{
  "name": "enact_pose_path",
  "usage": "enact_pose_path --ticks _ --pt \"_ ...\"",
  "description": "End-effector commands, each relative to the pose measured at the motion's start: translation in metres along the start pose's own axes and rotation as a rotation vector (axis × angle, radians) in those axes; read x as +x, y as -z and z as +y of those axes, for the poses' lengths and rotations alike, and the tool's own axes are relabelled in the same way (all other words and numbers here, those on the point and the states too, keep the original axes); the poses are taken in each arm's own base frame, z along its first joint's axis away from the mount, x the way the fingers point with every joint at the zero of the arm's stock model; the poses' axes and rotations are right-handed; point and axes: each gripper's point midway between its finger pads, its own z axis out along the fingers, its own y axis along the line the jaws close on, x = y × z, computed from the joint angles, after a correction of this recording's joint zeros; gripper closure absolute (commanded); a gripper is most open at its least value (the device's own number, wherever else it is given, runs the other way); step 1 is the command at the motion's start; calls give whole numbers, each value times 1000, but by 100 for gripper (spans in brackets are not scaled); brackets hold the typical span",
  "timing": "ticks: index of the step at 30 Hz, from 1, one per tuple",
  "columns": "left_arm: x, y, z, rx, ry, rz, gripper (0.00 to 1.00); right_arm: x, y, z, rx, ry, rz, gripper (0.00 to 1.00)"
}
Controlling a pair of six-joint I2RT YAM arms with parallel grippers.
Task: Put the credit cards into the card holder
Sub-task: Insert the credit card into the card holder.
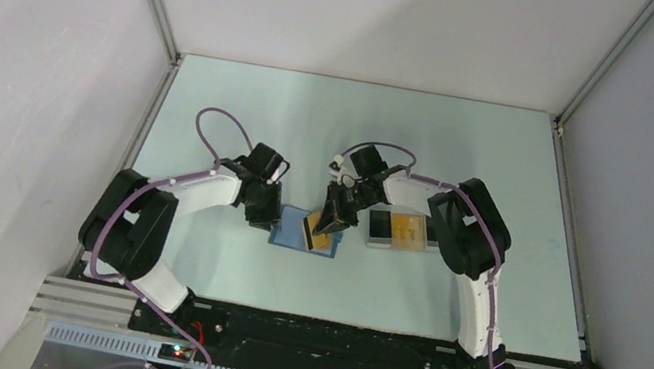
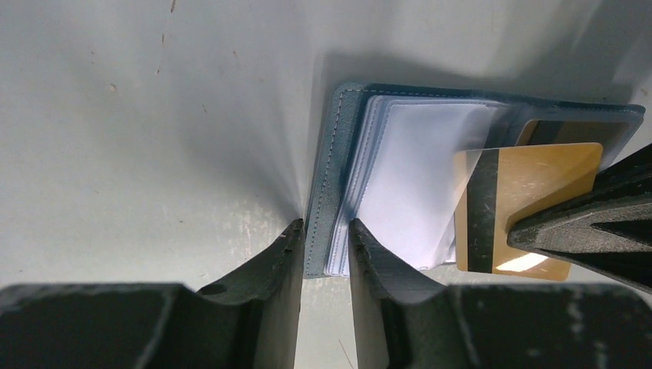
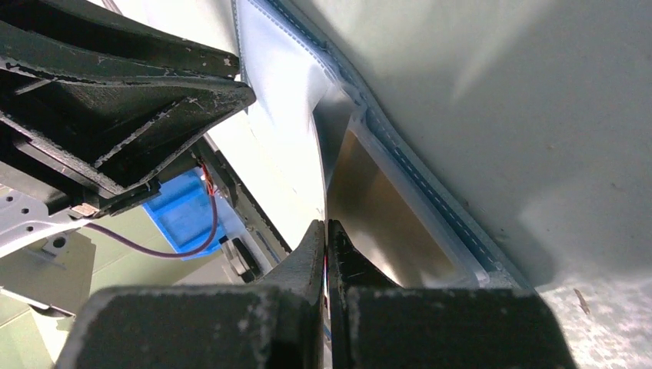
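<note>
Left arm: reaches forward and inward from its base. The left gripper [image 1: 274, 223] is low at the left edge of the card holder [image 1: 302, 234].
Left gripper state: jaws part open around the holder's blue cover edge and the ends of its clear sleeves.
Right arm: bent at the elbow and angled inward. The right gripper [image 1: 328, 224] points down over the holder.
Right gripper state: closed on a yellow-orange credit card [image 1: 320, 237] with a dark stripe.
Card holder: lies open on the table [image 1: 243, 119] between the two grippers.
Held card: tilted, its striped end over the inner edge of the holder's left-hand leaf.
Tray: clear tray [image 1: 381, 241] just right of the holder, with more cards in it.
Room: pale table, plain grey walls [image 1: 14, 38], metal frame rails at the corners.
Left wrist only: a second striped card [image 2: 573, 131] sits behind a clear pocket, above the held card.
Right wrist only: the fingers [image 3: 307, 254] are pressed flat together, with the left gripper's black body opposite them.
</note>
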Motion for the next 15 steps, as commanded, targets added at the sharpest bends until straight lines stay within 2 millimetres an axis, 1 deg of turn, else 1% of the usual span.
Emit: enact_pose_path --ticks 1,9,15 --pt "1 -5 2 -20 -35 11 67 -6 -9 1 -29 27 -2 100" --pt "3 -6 3 -20 -37 14 67 -27 -6 -2 3 65 -90 100" --pt "3 -6 3 -21 -36 15 68 -40 -5 -1 18 53 -156 100"
